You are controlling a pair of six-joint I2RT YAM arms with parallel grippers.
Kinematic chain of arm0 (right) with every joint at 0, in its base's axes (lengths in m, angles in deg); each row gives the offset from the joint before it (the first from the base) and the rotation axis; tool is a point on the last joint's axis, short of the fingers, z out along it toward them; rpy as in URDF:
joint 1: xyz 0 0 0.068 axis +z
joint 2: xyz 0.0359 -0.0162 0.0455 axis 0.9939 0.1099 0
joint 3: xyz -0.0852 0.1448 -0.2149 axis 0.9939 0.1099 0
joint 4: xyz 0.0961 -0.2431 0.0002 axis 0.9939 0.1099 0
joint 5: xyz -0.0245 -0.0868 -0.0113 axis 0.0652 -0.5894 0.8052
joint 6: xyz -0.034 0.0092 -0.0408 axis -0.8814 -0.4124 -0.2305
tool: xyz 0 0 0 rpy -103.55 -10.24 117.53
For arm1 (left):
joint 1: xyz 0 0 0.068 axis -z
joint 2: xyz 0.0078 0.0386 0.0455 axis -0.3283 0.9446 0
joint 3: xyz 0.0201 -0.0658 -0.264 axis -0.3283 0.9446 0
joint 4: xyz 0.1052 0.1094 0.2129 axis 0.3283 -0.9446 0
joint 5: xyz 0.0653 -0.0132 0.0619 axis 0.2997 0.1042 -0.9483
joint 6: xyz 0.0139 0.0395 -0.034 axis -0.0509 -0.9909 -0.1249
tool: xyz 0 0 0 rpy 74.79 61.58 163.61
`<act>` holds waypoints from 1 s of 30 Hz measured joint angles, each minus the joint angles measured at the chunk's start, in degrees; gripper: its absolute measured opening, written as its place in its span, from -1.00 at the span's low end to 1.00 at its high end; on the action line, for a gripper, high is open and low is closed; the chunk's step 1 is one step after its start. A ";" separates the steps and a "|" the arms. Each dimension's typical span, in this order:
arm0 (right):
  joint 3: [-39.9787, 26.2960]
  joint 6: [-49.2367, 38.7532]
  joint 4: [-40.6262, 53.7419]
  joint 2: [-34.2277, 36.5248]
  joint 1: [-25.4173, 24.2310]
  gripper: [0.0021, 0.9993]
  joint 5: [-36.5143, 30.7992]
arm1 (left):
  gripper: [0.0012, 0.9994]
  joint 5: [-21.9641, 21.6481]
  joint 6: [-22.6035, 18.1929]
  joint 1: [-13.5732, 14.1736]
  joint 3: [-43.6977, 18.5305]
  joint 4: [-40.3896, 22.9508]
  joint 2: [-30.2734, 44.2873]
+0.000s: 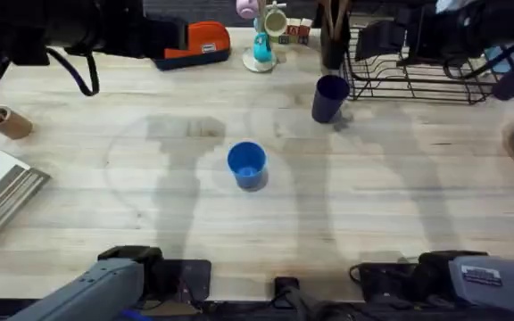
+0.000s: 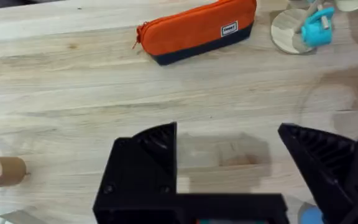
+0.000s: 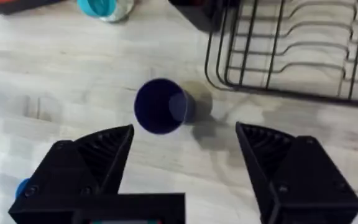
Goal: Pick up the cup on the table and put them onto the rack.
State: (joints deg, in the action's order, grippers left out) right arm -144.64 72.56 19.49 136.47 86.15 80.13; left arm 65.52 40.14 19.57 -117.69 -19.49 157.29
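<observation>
Nearest the arm bases, a light blue cup is sitting mid-counter, with a dark blue cup waiting just beside the rack.

Both tools are hanging apart and holding nothing: the left tool over bare wood, the right tool over the dark cup. Judging by that, the approach is underway; next, lowering around the rim and clamping. The right wrist view is showing the cup's hollow; the left wrist view is showing an orange pouch.

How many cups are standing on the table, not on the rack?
2. A light blue cup stands near the table's middle; a dark blue cup stands just beside the rack. Others may be hidden.
</observation>
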 joint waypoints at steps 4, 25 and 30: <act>0.00 3.32 1.27 0.26 0.12 0.99 -0.05 | 0.99 0.00 0.00 0.00 0.00 0.00 0.02; -0.02 17.91 2.71 4.07 11.94 0.99 -18.45 | 0.99 0.00 0.00 0.00 0.00 0.00 0.00; -0.15 18.32 1.69 7.04 12.63 0.99 -20.29 | 0.99 0.00 0.00 0.00 0.00 0.00 0.01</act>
State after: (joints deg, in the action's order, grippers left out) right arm -144.80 90.87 21.17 143.50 98.78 59.84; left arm 65.52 40.14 19.57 -117.69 -19.49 157.30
